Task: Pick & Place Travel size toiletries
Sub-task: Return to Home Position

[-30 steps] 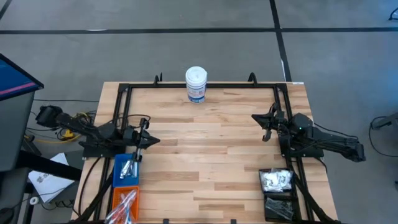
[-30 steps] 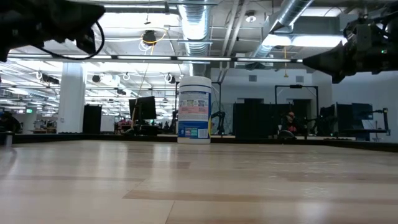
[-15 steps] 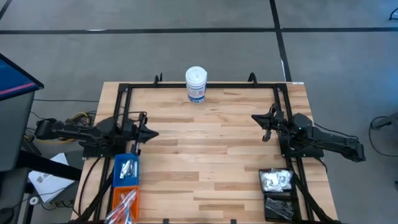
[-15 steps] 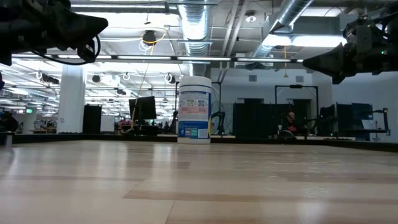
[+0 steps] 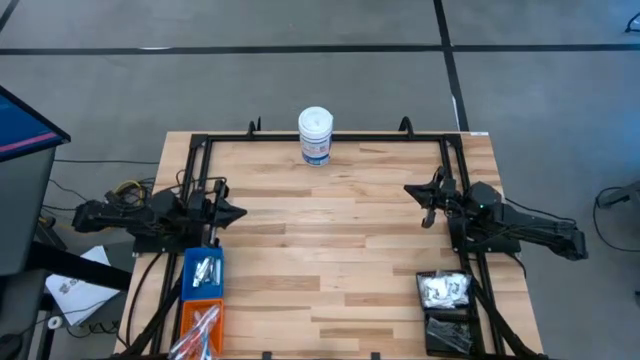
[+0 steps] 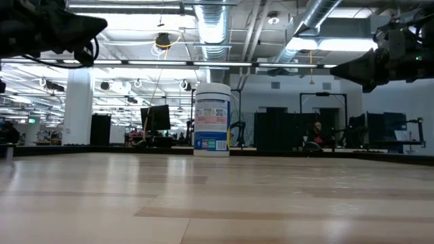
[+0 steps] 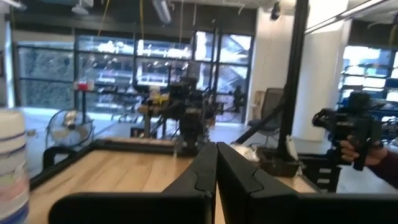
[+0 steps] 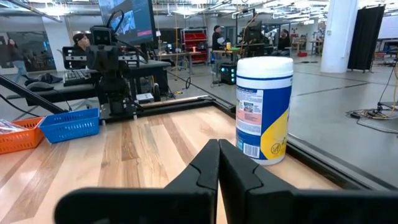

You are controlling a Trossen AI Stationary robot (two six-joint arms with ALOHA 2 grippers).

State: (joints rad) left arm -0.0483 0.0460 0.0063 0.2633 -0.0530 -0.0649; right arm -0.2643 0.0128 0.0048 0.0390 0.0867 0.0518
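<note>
Left wrist view shows my left gripper with its two fingers pressed flat together and nothing between them. Seen from above, it sits high over the table at the 9 o'clock edge. My right gripper is closed and empty too, at the 3 o'clock edge.

The toiletries are all binned, as far as I can see. Silver tubes lie in the blue bin and thin sticks in the orange bin, both at 7 o'clock. White packets and black pieces fill the two black bins at 5 o'clock.

I judge only the return home is left. To do it well I'd keep both grippers closed and fold each arm back slowly. The left wrist must pass high over the blue bin just beside it, so nothing is nudged.

The white canister at 12 o'clock has a blue label with red and yellow patches. I can't read its print or find a brand name.
</note>
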